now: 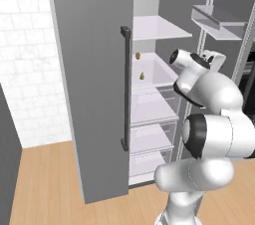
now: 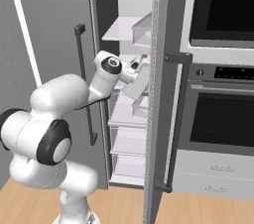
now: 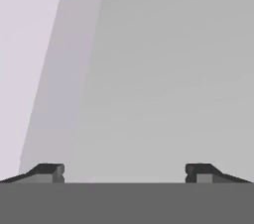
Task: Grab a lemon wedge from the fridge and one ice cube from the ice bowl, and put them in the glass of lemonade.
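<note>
Left base view: fridge point(image 1: 94, 94) stands open, its door swung toward the camera. Lemon wedge point(image 1: 142, 75) sits on a white shelf inside the fridge, just below a small orange-brown lump point(image 1: 137, 56) (not the target). The arm reaches into the fridge opening, level with that shelf, probably pushing the right-hand door further open from inside.

Right base view: the wrist is inside the fridge, past the door edge; the lump point(image 2: 144, 56) shows above it.

Hand view: gripper point(image 3: 124, 172) spread wide, nothing between the fingertips point(image 3: 49, 171), facing a plain grey fridge wall.
</note>
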Controlling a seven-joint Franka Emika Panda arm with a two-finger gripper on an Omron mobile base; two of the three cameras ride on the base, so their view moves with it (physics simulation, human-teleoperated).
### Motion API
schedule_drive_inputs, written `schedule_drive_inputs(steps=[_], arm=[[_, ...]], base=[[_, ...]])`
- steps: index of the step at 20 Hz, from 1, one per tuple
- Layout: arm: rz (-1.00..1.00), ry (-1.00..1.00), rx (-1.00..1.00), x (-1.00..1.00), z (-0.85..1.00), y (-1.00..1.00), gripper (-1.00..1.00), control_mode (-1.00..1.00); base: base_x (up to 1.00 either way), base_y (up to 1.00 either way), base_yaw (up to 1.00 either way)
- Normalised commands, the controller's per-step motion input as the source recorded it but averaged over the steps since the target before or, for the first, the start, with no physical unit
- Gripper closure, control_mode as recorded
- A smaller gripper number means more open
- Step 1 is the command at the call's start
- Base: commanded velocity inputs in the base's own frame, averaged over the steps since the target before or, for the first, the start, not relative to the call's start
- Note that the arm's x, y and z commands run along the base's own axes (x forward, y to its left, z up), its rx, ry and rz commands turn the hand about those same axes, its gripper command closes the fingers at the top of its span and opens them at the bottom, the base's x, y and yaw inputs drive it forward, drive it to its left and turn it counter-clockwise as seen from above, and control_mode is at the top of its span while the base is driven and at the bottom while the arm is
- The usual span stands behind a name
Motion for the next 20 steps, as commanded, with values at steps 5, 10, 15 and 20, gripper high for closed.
schedule_drive_inputs(steps=[5, 10, 15, 20], arm=[[0.0, 0.0, 0.0, 0.0, 0.0, -0.6, -1.0, -1.0], [0.0, 0.0, 0.0, 0.04, 0.0, -0.67, -1.0, -1.0], [0.0, 0.0, 0.0, 0.0, 0.0, -0.18, -1.0, -1.0], [0.0, 0.0, 0.0, -0.01, 0.01, 0.4, -1.0, -1.0]], base=[[0.0, 0.0, 0.0], [0.0, 0.0, 0.0], [0.0, 0.0, 0.0], [0.0, 0.0, 0.0]])
